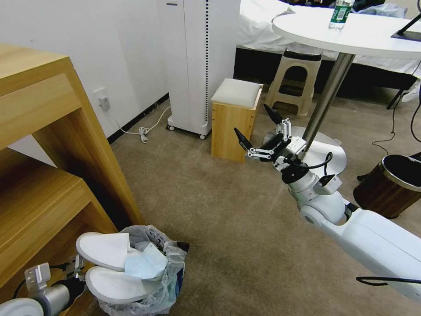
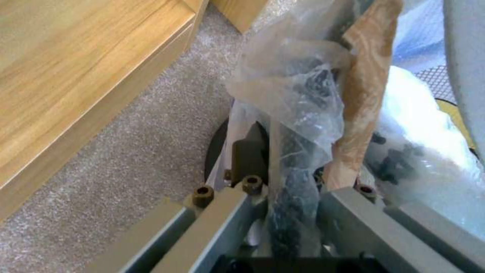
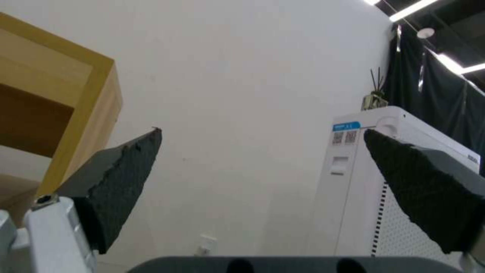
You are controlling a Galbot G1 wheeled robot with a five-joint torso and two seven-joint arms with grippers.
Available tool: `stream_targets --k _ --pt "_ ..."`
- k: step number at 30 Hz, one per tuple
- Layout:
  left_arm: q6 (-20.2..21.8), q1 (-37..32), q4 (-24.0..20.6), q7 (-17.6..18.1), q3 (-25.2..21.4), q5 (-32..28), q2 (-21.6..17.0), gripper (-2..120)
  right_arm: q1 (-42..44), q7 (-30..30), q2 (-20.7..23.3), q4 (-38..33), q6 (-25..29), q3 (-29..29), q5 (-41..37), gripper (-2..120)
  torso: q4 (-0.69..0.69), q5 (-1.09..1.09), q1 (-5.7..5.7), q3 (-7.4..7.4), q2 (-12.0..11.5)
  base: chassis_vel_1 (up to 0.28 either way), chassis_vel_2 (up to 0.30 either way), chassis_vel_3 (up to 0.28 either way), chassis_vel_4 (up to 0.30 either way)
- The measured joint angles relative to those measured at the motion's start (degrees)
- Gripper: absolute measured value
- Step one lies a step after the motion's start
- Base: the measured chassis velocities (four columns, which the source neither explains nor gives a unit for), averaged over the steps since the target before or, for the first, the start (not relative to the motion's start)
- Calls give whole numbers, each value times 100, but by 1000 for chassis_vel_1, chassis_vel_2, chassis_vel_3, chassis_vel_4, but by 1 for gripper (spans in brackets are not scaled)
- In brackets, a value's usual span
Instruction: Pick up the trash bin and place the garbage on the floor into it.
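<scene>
The trash bin (image 1: 170,281), black with a crinkly clear bag, is at the bottom left of the head view beside the wooden shelf. Two white slippers (image 1: 104,249) and a light-blue mask (image 1: 147,264) rest on top of it. My left gripper (image 1: 75,267) is at the bin's near-left rim. In the left wrist view this gripper (image 2: 288,163) is shut on the bin's rim (image 2: 293,193) and the bag (image 2: 288,87). My right gripper (image 1: 251,118) is raised over the beige carpet floor (image 1: 228,228), open and holding nothing, its pads (image 3: 126,178) wide apart.
A wooden shelf unit (image 1: 44,145) stands close on the left. Ahead are a small wooden stool (image 1: 234,116), a white appliance (image 1: 197,66) and a round white table (image 1: 351,30) on a pedestal. A wood-brown metal-rimmed bin (image 1: 390,184) sits at the right.
</scene>
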State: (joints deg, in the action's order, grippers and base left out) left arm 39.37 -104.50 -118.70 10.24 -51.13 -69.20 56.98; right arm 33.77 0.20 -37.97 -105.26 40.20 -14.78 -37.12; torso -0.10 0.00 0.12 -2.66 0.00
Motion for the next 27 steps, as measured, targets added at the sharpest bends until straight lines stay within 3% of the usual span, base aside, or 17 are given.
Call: stream_targets --k 13,24,27 --pt "52 -82 -93 9 3 46 39 1 -17 0 10 -11 -11 -9 -22 100 0 0 0 0 0 0 0 0 0" --pt "65 -109 -129 -17 -44 40 25 37 -99 -2 -51 3 -28 -85 -19 100 0 0 0 1 0 0 0 0 0" --pt "68 -114 -137 -54 -54 44 31 53 -107 -2 -71 13 -31 -98 -14 100 0 0 0 1 0 0 0 0 0"
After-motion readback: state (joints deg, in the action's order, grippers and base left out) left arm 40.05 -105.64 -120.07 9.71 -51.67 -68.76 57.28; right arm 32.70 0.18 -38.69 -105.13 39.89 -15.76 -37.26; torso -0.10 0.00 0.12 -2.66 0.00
